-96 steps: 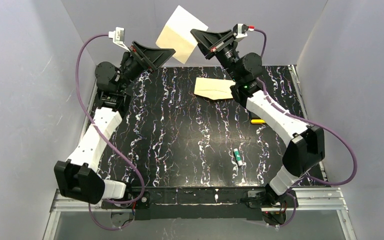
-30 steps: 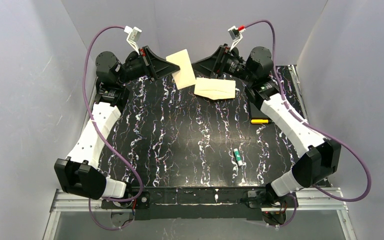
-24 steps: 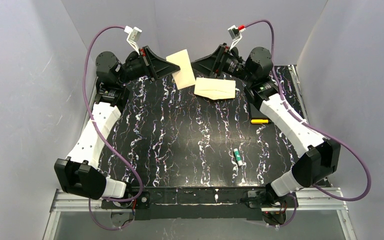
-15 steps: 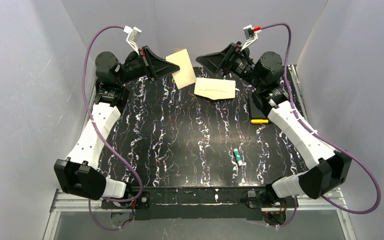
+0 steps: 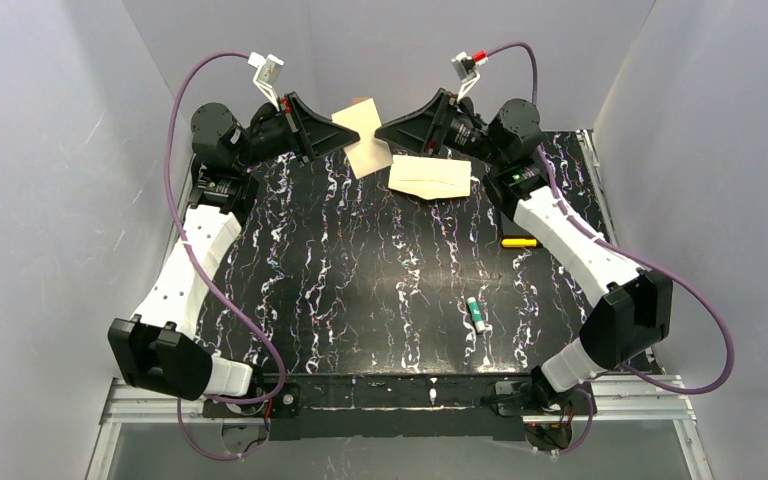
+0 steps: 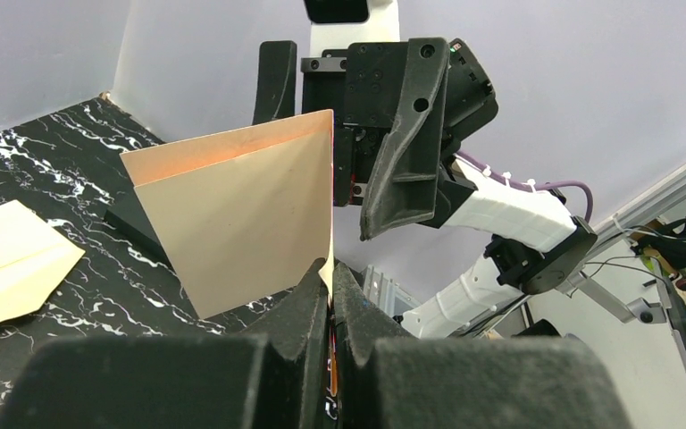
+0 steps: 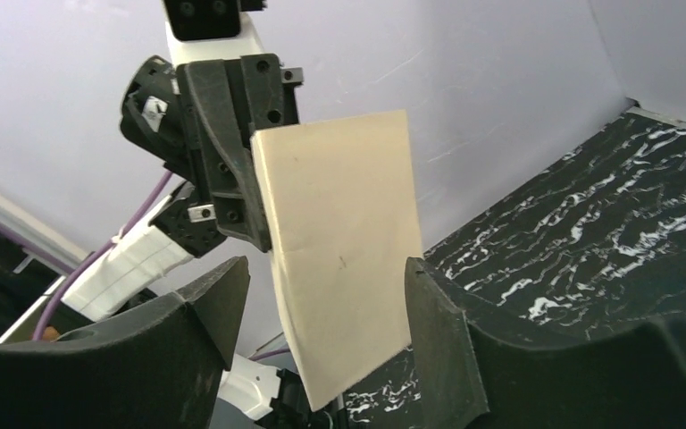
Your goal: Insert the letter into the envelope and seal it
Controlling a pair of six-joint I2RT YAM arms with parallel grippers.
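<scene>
The letter point(image 5: 368, 155) hangs in the air above the far edge of the table point(image 5: 360, 280), standing nearly upright on edge and not touching the surface. The left gripper point(image 5: 338, 135) has it pinched by one side edge; in the left wrist view its two fingers are pressed together on the paper with no gap between them. From the opposite side the right gripper point(image 7: 322, 268) faces the sheet with its fingers spread wide, one on each side of the letter's free edge. Whether either finger touches the paper cannot be told. The envelope point(image 5: 430, 177) lies flat on the table just right of the letter and below the right gripper, its pointed side towards the near edge. Further right and nearer lies a small yellow tool point(image 5: 516, 241), and well apart from it, towards the near edge, a small white tube with a green cap point(image 5: 476, 314).
</scene>
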